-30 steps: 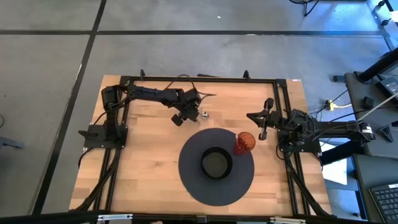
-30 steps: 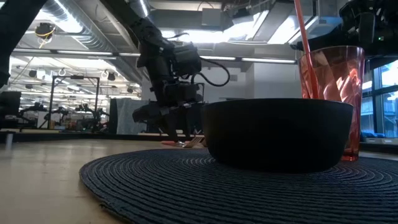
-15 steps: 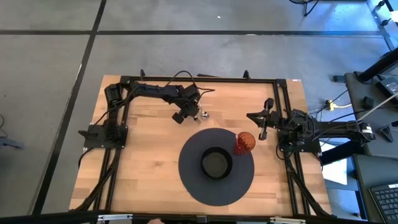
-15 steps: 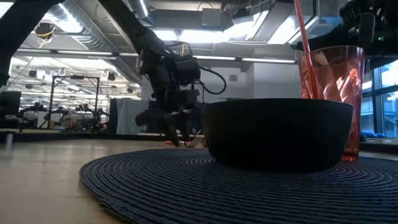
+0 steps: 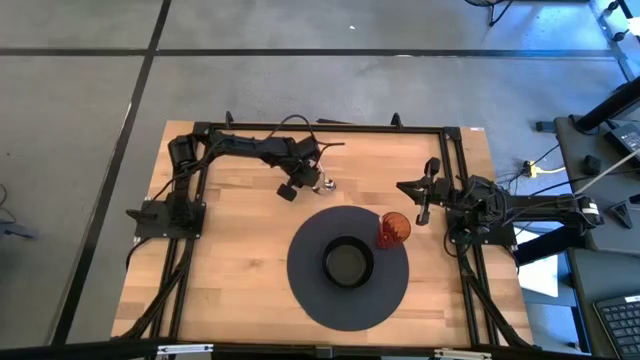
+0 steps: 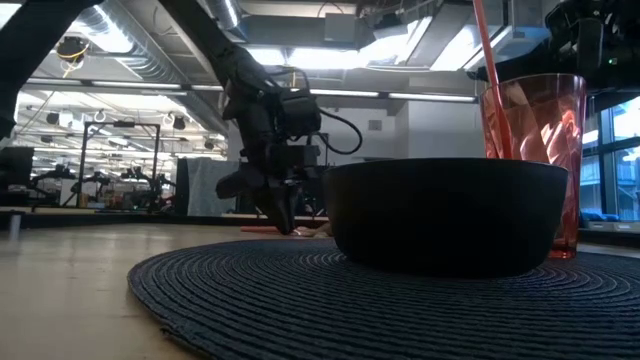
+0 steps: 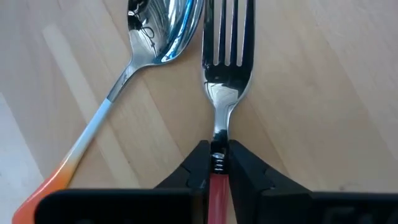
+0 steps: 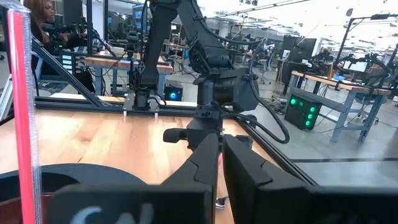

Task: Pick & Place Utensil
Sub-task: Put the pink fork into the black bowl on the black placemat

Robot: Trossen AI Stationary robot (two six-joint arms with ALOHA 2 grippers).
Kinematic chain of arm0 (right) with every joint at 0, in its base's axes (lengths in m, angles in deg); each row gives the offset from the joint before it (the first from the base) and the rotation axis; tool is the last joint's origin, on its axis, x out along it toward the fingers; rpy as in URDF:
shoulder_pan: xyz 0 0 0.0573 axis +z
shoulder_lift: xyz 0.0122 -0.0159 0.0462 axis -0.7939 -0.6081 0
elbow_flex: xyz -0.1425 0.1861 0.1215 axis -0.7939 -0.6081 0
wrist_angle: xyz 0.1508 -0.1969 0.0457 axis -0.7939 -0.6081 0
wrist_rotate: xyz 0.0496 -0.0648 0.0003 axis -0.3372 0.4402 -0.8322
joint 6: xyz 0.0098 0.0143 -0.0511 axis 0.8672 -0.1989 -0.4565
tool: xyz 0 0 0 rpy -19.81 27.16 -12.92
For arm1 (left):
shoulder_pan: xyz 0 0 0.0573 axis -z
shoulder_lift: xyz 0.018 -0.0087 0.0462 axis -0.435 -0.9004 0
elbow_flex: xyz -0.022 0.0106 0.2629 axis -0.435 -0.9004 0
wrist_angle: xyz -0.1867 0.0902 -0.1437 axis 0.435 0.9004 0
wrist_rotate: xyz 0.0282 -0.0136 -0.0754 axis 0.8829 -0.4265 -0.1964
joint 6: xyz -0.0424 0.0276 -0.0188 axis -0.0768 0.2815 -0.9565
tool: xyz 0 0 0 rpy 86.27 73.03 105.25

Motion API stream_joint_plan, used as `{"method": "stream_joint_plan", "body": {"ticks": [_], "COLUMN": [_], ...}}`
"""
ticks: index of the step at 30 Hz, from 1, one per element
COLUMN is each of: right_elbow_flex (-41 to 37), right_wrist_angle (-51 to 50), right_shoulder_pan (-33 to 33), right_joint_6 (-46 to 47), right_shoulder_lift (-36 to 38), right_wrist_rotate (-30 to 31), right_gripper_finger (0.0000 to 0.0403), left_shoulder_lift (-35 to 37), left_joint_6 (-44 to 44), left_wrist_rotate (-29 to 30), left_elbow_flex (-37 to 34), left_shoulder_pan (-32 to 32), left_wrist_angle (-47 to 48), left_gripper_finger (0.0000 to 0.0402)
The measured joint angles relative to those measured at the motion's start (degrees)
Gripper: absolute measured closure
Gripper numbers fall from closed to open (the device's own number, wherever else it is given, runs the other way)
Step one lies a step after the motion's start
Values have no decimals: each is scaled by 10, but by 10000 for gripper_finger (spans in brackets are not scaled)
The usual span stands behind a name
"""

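Observation:
A fork (image 7: pixel 225 68) with a red handle and a spoon (image 7: pixel 143 56) with a white and orange handle lie side by side on the wooden table, heads pointing the same way. My left gripper (image 7: pixel 217 163) is down at them (image 5: pixel 310 180), shut on the fork. In the low view it (image 6: pixel 282 218) reaches the table behind the black bowl (image 6: pixel 445 215). My right gripper (image 5: pixel 424 203) hangs shut with nothing in it at the table's right side, beyond the red cup (image 5: pixel 393 230). My left gripper pinches the fork between its two fingers where the red handle meets the metal neck (image 7: pixel 218 155). One finger is on each side of the handle. The fingers (image 6: pixel 280 210) come from above, pointing down at the table. The fork lies flat on the wood.
A round black woven mat (image 5: pixel 305 285) lies at the table's middle with the black bowl (image 5: pixel 348 262) on it. The red cup with a straw (image 6: pixel 485 60) stands at the mat's right rim. Black frame rails (image 5: pixel 330 127) run round the table.
My left gripper, open over the utensils a second ago, has lowered slightly toward the table and shut its fingers on the fork's handle. The fork and spoon have stayed on the table.

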Motion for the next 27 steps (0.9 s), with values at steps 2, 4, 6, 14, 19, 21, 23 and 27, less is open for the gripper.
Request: {"method": "stream_joint_plan", "body": {"ticks": [2, 4, 6, 14, 19, 21, 23, 27], "right_elbow_flex": [0, 0, 0, 0, 0, 0, 0, 0], "right_wrist_angle": [0, 0, 0, 0, 0, 0, 0, 0], "right_shoulder_pan": [0, 0, 0, 0, 0, 0, 0, 0], "right_joint_6": [0, 0, 0, 3, 3, 3, 3, 7], "right_shoulder_lift": [0, 0, 0, 0, 0, 0, 0, 0], "right_wrist_rotate": [0, 0, 0, 0, 0, 0, 0, 0], "right_gripper_finger": [377, 377, 377, 377, 377, 377, 377, 377], "left_shoulder_lift": [0, 3, 9, 51, 74, 79, 84, 86], "left_joint_6": [-6, -19, -28, -33, -33, -36, -40, -50], "left_wrist_rotate": [5, 18, 43, 50, 79, 86, 92, 95], "left_elbow_flex": [0, -1, -2, -8, -7, -7, -6, -5], "left_shoulder_pan": [4, 9, 18, 49, 66, 76, 85, 92], "left_wrist_angle": [1, 1, 2, 17, 20, 20, 17, 8], "left_gripper_finger": [373, 373, 373, 375, 401, 399, 400, 400]}}
